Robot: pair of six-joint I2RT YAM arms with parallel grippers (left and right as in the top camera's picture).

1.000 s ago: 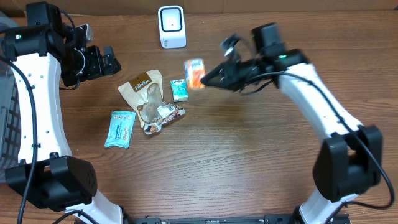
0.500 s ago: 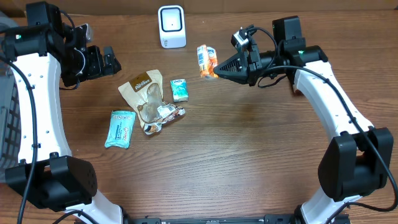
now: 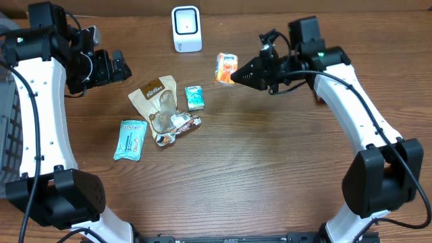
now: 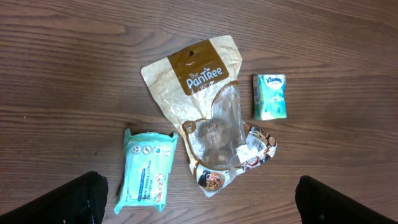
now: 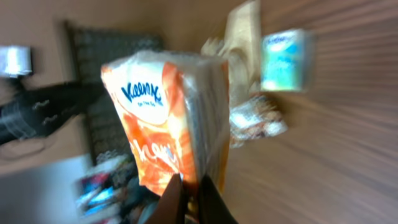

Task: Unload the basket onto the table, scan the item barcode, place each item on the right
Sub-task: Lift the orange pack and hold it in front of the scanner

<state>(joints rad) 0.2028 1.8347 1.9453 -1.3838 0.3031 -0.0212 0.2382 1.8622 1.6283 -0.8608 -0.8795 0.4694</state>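
Left arm: the left gripper [image 3: 112,68] hangs over the far left of the brown wooden table [image 3: 270,175]. Jaws spread wide, nothing between them.

Below it on the table:
- flat teal plastic wipes pack [image 3: 131,140], lying alone
- tan paper Pantree pouch with a clear window [image 4: 208,112], lying flat, its printed bottom end crumpled
- small green pocket tissue pack [image 4: 270,96], just right of the pouch, apart from it

Back edge: white box-shaped barcode scanner [image 3: 186,28] stands upright.

Task item: orange-and-white Kleenex pocket tissue pack [image 3: 226,69], lifted off the table, to the right of the scanner and nearer the front, not touching it.

Right arm: the right gripper [image 3: 236,75] is clenched on one edge of this pack. The wrist view is blurred, but the printed front is readable.
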